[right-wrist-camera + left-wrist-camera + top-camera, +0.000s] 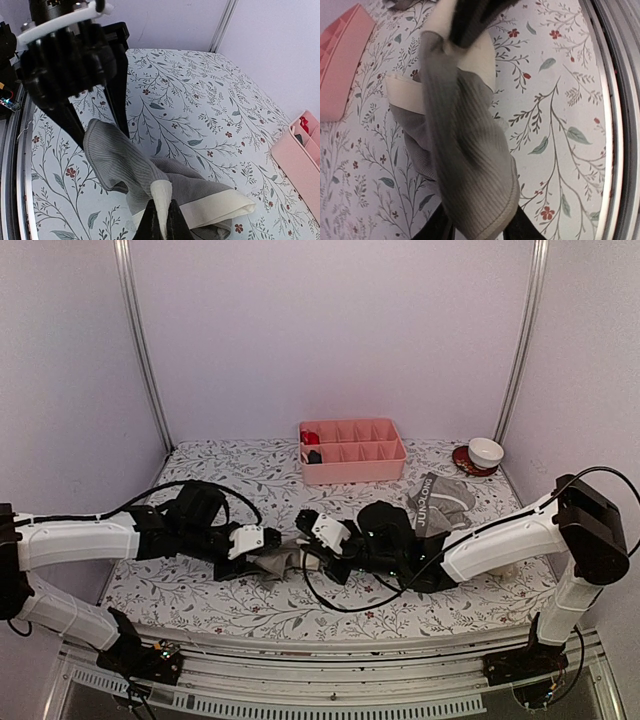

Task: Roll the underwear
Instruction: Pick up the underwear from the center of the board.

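Observation:
The plain grey briefs [280, 562] with a pale waistband lie bunched on the floral cloth between my two grippers. My right gripper [162, 220] is shut on a fold of the pale waistband [225, 207] and lifts it slightly; it also shows at the top of the left wrist view [467, 30]. My left gripper [479, 230] has its fingers [522, 227] spread apart, and a ribbed grey fold of the briefs [465, 150] lies between and over them. The grey boxer-briefs [440, 502] with a dark lettered waistband lie apart at the right.
A pink divided tray [352, 468] stands at the back middle with small red and dark items in its left cells. A white bowl [486, 452] sits on a red coaster at the back right. The table's metal front edge [620, 125] runs close to my left gripper.

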Controlling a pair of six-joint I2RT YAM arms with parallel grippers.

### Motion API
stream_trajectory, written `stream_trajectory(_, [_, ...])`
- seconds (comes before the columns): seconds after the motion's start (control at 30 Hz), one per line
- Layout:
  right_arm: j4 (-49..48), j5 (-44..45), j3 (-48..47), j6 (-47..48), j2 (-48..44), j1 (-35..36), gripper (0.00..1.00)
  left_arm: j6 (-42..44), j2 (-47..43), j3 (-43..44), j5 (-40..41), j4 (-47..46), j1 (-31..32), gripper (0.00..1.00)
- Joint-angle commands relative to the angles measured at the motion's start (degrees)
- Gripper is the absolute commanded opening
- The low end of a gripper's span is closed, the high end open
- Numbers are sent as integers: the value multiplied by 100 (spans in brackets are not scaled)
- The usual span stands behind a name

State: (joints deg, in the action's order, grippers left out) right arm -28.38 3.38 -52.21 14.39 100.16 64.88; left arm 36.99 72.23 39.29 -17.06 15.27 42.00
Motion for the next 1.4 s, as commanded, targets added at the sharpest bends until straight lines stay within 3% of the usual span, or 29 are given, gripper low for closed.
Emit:
stream_trajectory(0.0, [42,-51,-88,0,-248,41,2,-108,81,13,214,-91,-86,25])
stream_trajectory(0.07, [91,-271,-84,43,-274,39,2,-141,60,23,338,-206,-93,12])
stream_trajectory(0.2, [374,-820,-170,156,-323,41,3,-128,-204,58,687,-510,-149,0])
stream_trajectory(0.5, [594,-1172,-189,139,-584,34,2,541,-1015,-292,706,-604,-157,0])
stream_trajectory(0.53, [607,-1158,-202,131,-587,36,2,590,-1127,-363,749,-649,-162,2])
stream_trajectory(0.57, [618,-1132,-221,113,-586,36,2,646,-1189,-422,714,-651,-158,10])
stream_trajectory(0.63, [646,-1033,-244,59,-556,36,2,778,-1246,-492,481,-466,-150,42])
stream_trajectory(0.7, [695,-892,-281,25,-506,38,2,866,-1228,-518,127,-161,-145,65])
stream_trajectory(0.83, [807,-603,-374,-19,-376,29,2,791,-1080,-480,-463,314,-145,85])
stream_trajectory(1.07, [941,-301,-508,-68,-214,27,2,43,-773,-66,-1156,658,-280,95])
stream_trajectory(1.23, [981,-201,-534,-47,-165,25,2,-440,-523,316,-1807,897,-557,95])
stream_trajectory(1.37, [1009,-189,-544,-34,-148,28,2,-703,-167,488,-1838,913,-832,92])
